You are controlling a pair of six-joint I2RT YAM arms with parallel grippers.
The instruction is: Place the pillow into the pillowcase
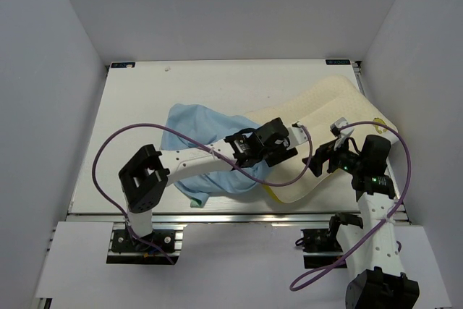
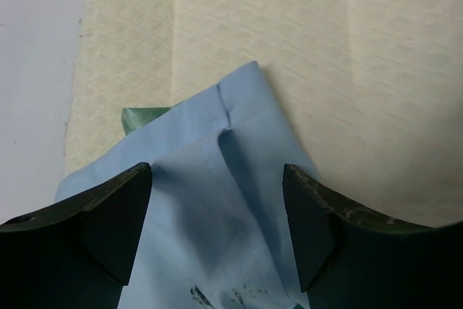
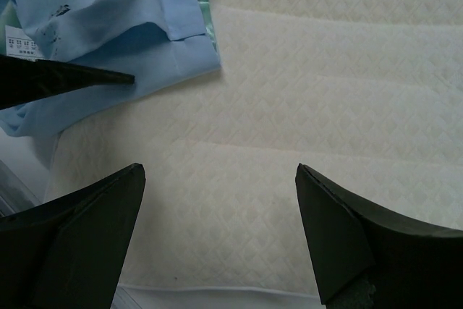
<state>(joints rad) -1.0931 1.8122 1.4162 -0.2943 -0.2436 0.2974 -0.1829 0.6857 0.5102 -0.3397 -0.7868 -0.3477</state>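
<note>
In the overhead view the pillowcase (image 1: 194,129) lies heaped left of centre on the table (image 1: 137,99), light blue face up, with a sliver of sea-green at its lower edge. It is thin, limp cloth. I judge it light, quick to slump, and slippery on its shiny side. So I would pinch it on the stitched hem, where the doubled fold gives my pads something to bite.

My left gripper (image 2: 217,175) hangs over that very spot. Its wrist view shows a hemmed blue corner lying on top of the cream surface, with a scrap of green peeking out at the corner's left. The jaws stand wide apart with the cloth between them, clamped on nothing. Whether the tips touch the fabric I cannot tell.

The pillow (image 1: 336,99) runs from the centre towards the upper right of the overhead frame. Its lower left end is lapped by the case's corner and, as far as I can see, is not inside it. It looks like thick quilted foam — bulky rather than heavy, I would guess. It should squash under a grip and spring back, so an edge taken across its thickness seems the surest hold.

Furthest right, my right gripper (image 3: 221,171) looks down on the pillow near its lower edge. The jaws are spread wide and hold nothing, and contact with the foam is not clear.
</note>
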